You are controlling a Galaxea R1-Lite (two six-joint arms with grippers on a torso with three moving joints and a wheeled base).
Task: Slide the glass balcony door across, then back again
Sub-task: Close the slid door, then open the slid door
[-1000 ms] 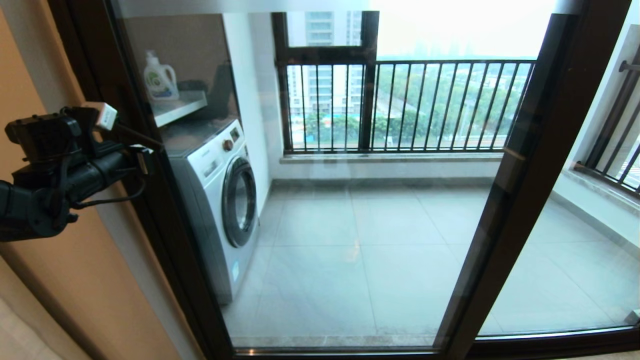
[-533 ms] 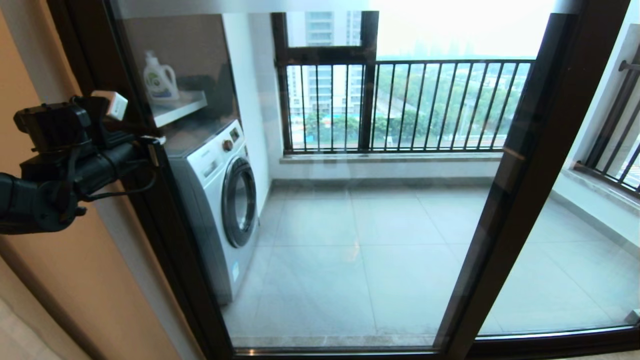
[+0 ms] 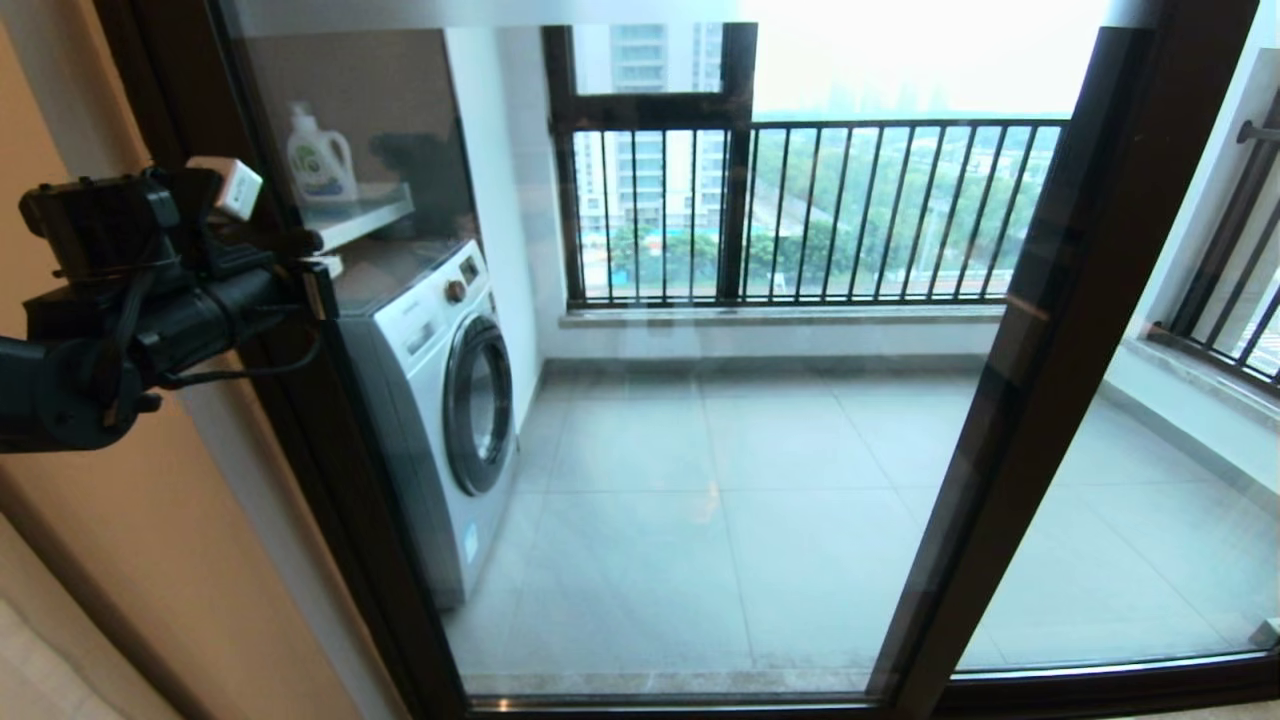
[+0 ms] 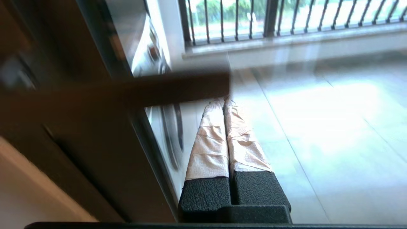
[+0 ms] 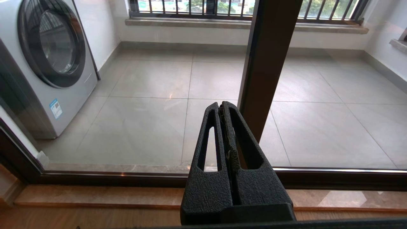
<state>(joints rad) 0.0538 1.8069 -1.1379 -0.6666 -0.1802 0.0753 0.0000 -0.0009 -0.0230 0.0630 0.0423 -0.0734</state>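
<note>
My left gripper [image 4: 224,103] is clenched with nothing in it, tips right at the glass balcony door [image 3: 700,400]'s left upright. The handle [image 4: 133,90] is a blurry dark bar crossing my fingertips, contact unclear. My right gripper [image 5: 224,108] is clenched too, low by the sill.

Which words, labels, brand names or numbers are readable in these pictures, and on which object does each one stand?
No text can be read with certainty.
Detergent bottle on the shelf: green label, too blurred to read.
Washing machine: small dark brand mark on the front panel, too small to read.
Blue sticker on the washing machine's lower front: print too small to read.
Glass balcony door: no markings visible.
</note>
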